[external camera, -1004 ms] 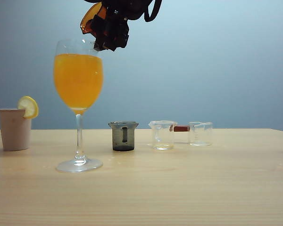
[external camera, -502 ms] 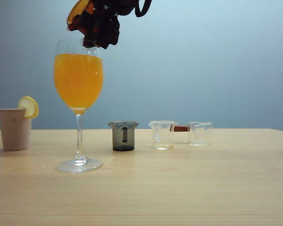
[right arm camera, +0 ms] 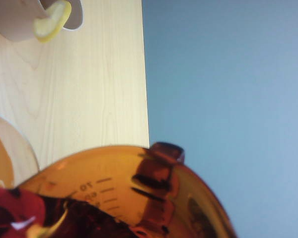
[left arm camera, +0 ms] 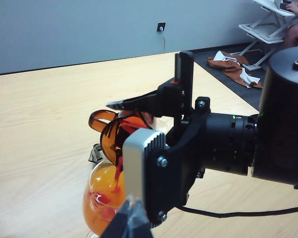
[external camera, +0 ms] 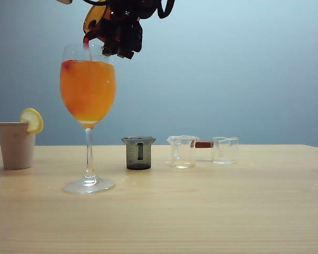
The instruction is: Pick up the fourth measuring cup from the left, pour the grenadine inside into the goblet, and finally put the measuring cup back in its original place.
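High above the bench's left side, the right gripper [external camera: 119, 34] grasps the tilted fourth measuring cup [external camera: 94, 17], streaming grenadine [external camera: 87, 48] into the goblet [external camera: 88, 90]; the left gripper's [left arm camera: 129, 223] state is unclear.

Amber measuring cup [right arm camera: 139, 193] fills lower frame, tipped over, printed scale lines and small handle showing. Dark red syrup [right arm camera: 20, 213] pooled at lower left corner. Curved glass rim [right arm camera: 20, 144] at left edge, orange drink inside. Beige cup [right arm camera: 15, 20] with lemon slice [right arm camera: 52, 20] upper left. Pale wood table [right arm camera: 99, 79] left half; blue-grey wall right.
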